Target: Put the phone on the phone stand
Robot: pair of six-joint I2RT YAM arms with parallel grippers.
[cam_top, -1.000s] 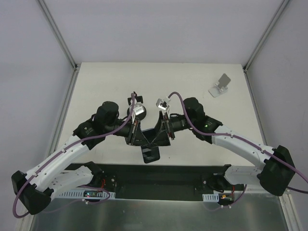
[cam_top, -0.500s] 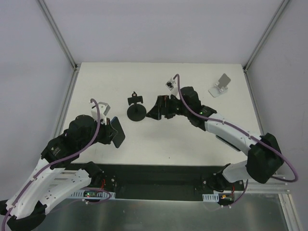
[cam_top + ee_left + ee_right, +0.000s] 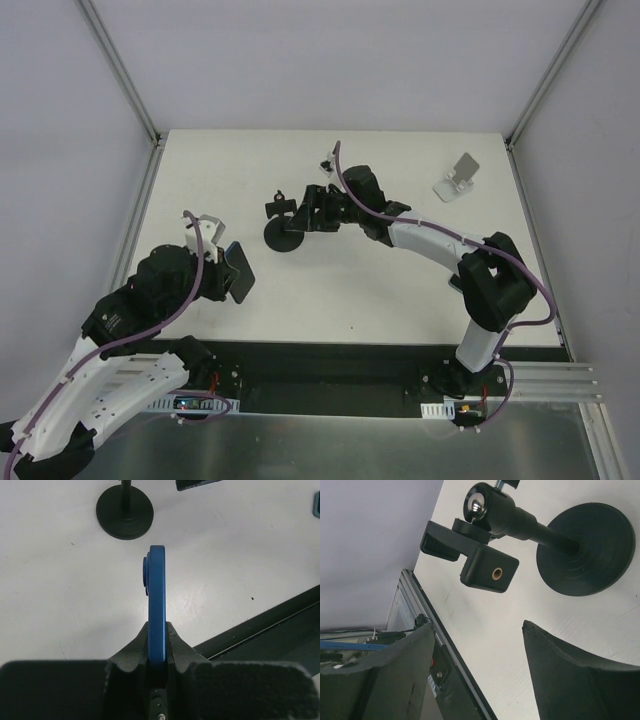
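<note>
The left gripper point(image 3: 226, 274) sits near the table's point(image 3: 400, 290) left edge, clenched on the phone point(image 3: 238, 272). In the left wrist view the phone point(image 3: 156, 600) shows edge-on as a thin blue rim pinched between the two fingers point(image 3: 134, 650), its free end pointing toward 12 o'clock. The phone stand point(image 3: 284, 232) is at about 1 o'clock from the phone, apart from it, with bare white tabletop between them. Its round base point(image 3: 124, 511) rests flat on the table and the post rises from the middle.

The table's left edge runs at 9 o'clock from the left gripper, and the black strip point(image 3: 330, 365) along the near edge lies at 6 o'clock.

The right gripper point(image 3: 312, 210) hangs just beside the stand's clamp point(image 3: 281, 207), at its 3 o'clock. From the right wrist, the fingers point(image 3: 570, 680) are spread wide and hold nothing, with the clamp point(image 3: 472, 555) and base point(image 3: 585, 550) ahead of them.

A small silver stand point(image 3: 457, 180) sits well apart, near the far right corner.
</note>
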